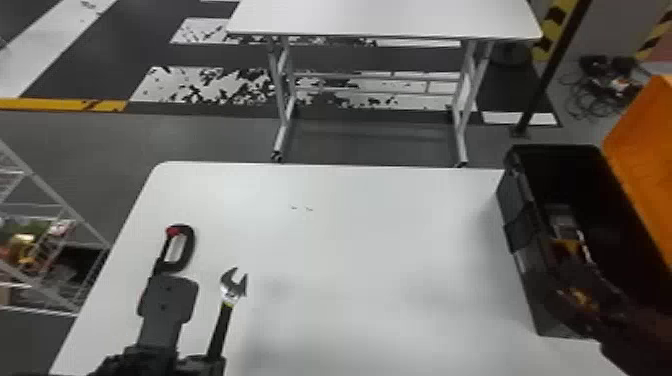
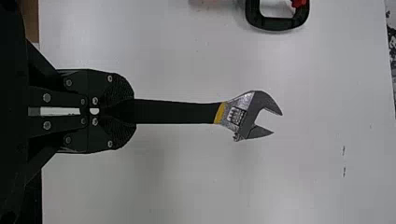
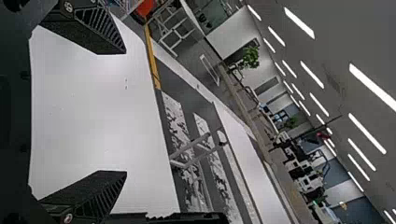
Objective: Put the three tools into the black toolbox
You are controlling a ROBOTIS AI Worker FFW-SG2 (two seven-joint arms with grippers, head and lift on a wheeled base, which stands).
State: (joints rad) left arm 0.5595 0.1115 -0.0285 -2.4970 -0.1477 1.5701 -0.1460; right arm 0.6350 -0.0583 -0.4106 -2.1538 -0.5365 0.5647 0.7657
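Left gripper (image 1: 214,358), at the lower left of my head view, holds the black-handled adjustable wrench with a bare silver head and yellow band (image 1: 232,291). Its black fingers (image 2: 122,91) close around the lower end of the handle, with the wrench head pointing away from the arm. I can't tell if the wrench touches the tabletop. Just beside it, on my left, the black C-shaped clamp with a red tip (image 1: 187,250) lies on the white table (image 1: 375,240), partly behind the left arm. Two tiny dark marks (image 1: 301,208) dot the table's far part.

My right gripper (image 3: 126,112) has its two ridged black fingers spread wide, with nothing between them.

On my right stands the black plastic toolbox (image 1: 520,240), its orange lid (image 1: 645,150) open to the outer side. Inside I see a grey and yellow item (image 1: 565,225), too dim to identify. Beyond is a second white table (image 1: 380,17) with metal legs.
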